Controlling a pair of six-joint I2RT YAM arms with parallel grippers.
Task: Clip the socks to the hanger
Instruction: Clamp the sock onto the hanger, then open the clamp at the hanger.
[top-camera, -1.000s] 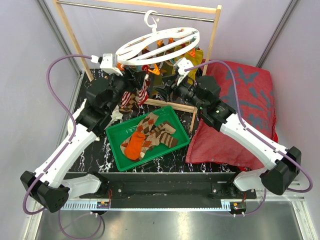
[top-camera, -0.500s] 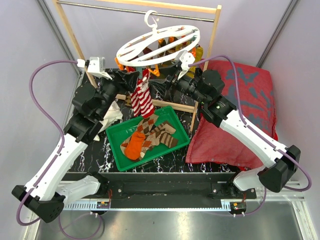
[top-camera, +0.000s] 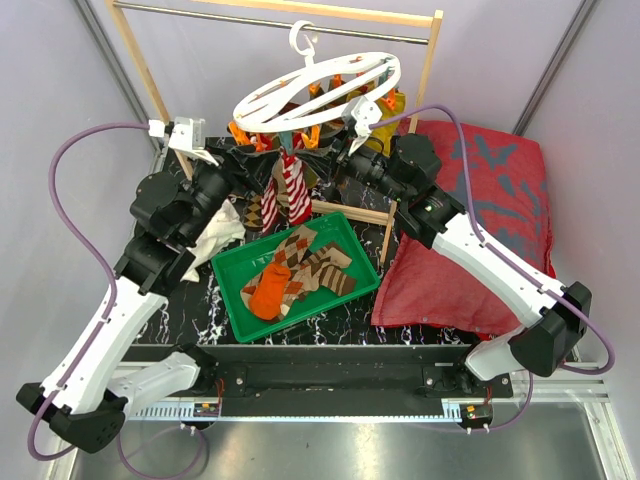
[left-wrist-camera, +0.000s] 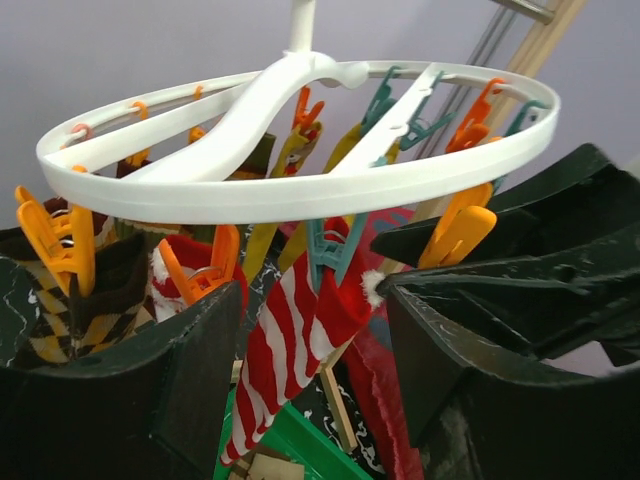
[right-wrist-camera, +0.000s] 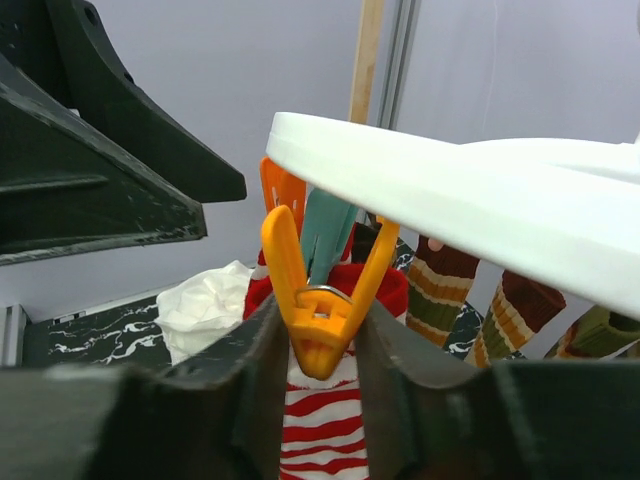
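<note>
The white hanger ring (top-camera: 315, 88) hangs from the rod with several socks clipped under it. A red-and-white striped sock (top-camera: 290, 195) hangs from a teal clip (left-wrist-camera: 330, 250). It shows between my left fingers in the left wrist view (left-wrist-camera: 285, 345). My left gripper (top-camera: 242, 158) is open and empty, its fingers (left-wrist-camera: 130, 390) wide apart on either side of that sock without touching it. My right gripper (top-camera: 338, 160) is shut on an orange clip (right-wrist-camera: 320, 310) under the ring, just above the striped sock's cuff (right-wrist-camera: 325, 430). More argyle socks and an orange sock (top-camera: 268, 295) lie in the green tray (top-camera: 232, 300).
The wooden rack frame (top-camera: 428, 60) stands round the hanger, its low bar (top-camera: 345, 212) behind the tray. A white cloth (top-camera: 218, 228) lies left of the tray. A big red cushion (top-camera: 480, 220) fills the right side.
My left gripper is still open by the striped sock and has moved up a little. The sock now hangs from the hanger. My right gripper has shifted a little left under the ring.
</note>
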